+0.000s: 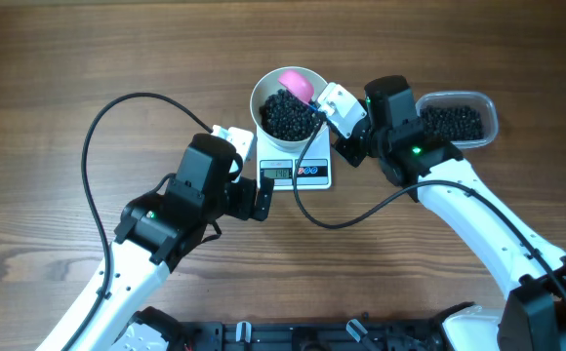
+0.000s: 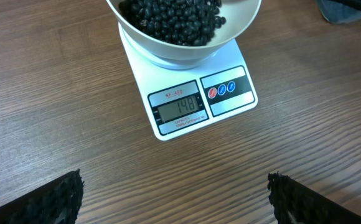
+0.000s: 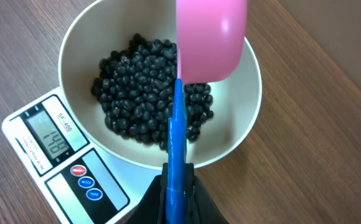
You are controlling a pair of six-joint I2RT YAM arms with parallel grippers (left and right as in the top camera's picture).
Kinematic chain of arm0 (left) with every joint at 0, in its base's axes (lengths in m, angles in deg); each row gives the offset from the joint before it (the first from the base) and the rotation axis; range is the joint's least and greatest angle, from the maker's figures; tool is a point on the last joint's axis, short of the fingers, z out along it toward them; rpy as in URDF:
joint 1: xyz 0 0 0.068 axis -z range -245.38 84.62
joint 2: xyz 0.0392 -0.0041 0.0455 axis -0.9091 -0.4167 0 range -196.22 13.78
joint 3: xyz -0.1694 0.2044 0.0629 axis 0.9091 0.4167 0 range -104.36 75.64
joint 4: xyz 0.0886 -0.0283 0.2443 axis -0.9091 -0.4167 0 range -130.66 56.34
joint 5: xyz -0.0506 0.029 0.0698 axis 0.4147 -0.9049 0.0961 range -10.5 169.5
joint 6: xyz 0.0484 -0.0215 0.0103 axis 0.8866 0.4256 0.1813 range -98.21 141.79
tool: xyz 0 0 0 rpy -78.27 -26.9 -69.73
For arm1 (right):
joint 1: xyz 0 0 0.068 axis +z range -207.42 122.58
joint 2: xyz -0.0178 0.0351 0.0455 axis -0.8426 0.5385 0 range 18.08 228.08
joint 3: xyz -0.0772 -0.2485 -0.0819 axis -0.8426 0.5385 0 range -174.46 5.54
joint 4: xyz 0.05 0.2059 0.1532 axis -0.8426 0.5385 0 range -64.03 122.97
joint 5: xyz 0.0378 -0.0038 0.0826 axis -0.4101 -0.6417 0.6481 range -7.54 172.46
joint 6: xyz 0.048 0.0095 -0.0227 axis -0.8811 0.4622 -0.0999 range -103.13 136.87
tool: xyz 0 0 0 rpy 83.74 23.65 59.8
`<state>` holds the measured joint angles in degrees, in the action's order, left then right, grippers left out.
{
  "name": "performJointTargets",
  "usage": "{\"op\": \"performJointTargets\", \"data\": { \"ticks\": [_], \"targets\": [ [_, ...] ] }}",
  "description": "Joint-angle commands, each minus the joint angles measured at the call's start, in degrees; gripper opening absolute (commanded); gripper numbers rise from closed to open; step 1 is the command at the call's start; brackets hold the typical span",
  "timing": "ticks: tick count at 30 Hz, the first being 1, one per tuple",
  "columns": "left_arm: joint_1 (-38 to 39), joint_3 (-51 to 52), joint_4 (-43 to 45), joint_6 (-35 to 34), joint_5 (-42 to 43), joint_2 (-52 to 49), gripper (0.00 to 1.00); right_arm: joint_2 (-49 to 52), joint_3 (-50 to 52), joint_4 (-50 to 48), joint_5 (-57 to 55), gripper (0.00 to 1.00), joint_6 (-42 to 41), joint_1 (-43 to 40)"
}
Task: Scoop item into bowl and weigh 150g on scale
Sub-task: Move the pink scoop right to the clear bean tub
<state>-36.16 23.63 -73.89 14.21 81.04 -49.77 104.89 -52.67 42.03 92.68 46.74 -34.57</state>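
The item (image 3: 149, 93), a loose mass of small black beans, lies mostly in the bowl (image 3: 236, 118), with a further supply in a clear tub (image 1: 454, 119) on the robot's right.

Nearest the robot, the left gripper (image 2: 174, 202) hovers high over the tabletop (image 2: 56, 93), jaws wide apart and holding nothing. It faces the front edge of the scale (image 2: 187, 106). The scale's display looks to read just short of the target, though the last digit is not crisp.

Beyond the display, the bowl sits on the scale's platform and overhangs it on both sides.

On the right, the right gripper (image 3: 177, 186) has its jaws clamped on the blue handle (image 3: 177, 137) of a pink scoop (image 3: 211, 37). The handle's long axis runs straight out from the jaws and across the near rim. The scoop's cup sits above the beans towards the far rim. Whether any beans remain in the cup cannot be told.

Farthest right, the tub lies on the opposite side of the right wrist from the bowl. It is well apart from the left arm.

Judgement: a small top-up is probably all that remains. The right arm is the nearer one. The scoop would have to swing away from the bowl, rightward to the tub, then return along the same line.
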Motion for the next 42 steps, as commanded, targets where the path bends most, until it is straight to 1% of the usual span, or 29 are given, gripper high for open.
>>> {"op": "performJointTargets", "data": {
  "ticks": [1,4,5,6,7,9,11,13,14,18,22,26,30,31,34,36,39,42],
  "targets": [
    [0.26,-0.17,0.15,1.14,-0.33,0.0,1.0,0.37,-0.37,-0.72,-0.94,0.04,-5.77,0.13],
    [0.26,-0.17,0.15,1.14,-0.35,0.0,1.0,0.37,-0.37,-1.03,2.54,0.04,-13.66,0.13],
    [0.26,-0.17,0.15,1.14,-0.33,0.0,1.0,0.37,-0.37,-1.57,4.96,0.04,-18.16,0.13],
    [0.26,-0.17,0.15,1.14,-0.33,0.0,1.0,0.37,-0.37,-2.08,6.08,0.05,-20.96,0.13],
    [0.26,-0.17,0.15,1.14,-0.33,0.0,1.0,0.33,-0.37,-3.23,7.32,0.04,-26.23,0.13],
    [0.26,-0.17,0.15,1.14,-0.33,0.0,1.0,0.17,-0.39,-5.66,7.67,0.04,-34.32,0.07],
    [0.26,-0.17,0.15,1.14,-0.33,0.0,1.0,0.07,-0.39,-8.02,7.67,0.04,-40.37,-0.26],
    [0.26,-0.17,0.15,1.14,-0.33,0.0,1.0,-0.55,-0.39,-10.29,7.65,0.04,-44.68,-1.25],
    [0.26,-0.17,0.15,1.14,-0.33,0.0,1.0,-1.01,-0.39,-10.93,7.65,0.04,-45.05,-1.99],
    [0.26,-0.17,0.15,1.14,-0.33,0.0,1.0,-3.78,-0.39,-10.38,6.03,0.04,-44.83,-6.62],
    [0.26,-0.17,0.15,1.14,-0.33,0.0,1.0,-7.85,-0.39,-6.47,3.13,0.04,-43.67,-14.38],
    [0.26,-0.17,0.15,1.14,-0.33,0.0,1.0,-11.76,-0.39,1.51,2.32,0.04,-34.25,-22.12],
    [0.26,-0.17,0.15,1.14,-0.33,0.0,1.0,-14.53,-0.39,8.96,-5.86,0.04,-30.23,-27.41],
    [0.26,-0.17,0.15,1.14,-0.35,0.0,1.0,-15.06,-0.39,10.58,-8.52,0.04,-27.89,-28.65],
    [0.26,-0.17,0.15,1.14,-0.33,0.0,1.0,-15.13,-0.39,13.18,-14.21,0.04,-21.2,-30.36],
    [0.26,-0.17,0.15,1.14,-0.33,0.0,1.0,-14.99,-0.37,14.93,-15.37,0.04,-16.46,-30.64],
    [0.26,-0.17,0.15,1.14,-0.33,0.0,1.0,-14.99,-0.37,17.09,-15.34,0.04,-13.44,-30.64],
    [0.26,-0.17,0.15,1.14,-0.33,0.0,1.0,-14.97,-0.37,19.56,-15.32,0.04,-13.14,-30.64]
  ]
}}
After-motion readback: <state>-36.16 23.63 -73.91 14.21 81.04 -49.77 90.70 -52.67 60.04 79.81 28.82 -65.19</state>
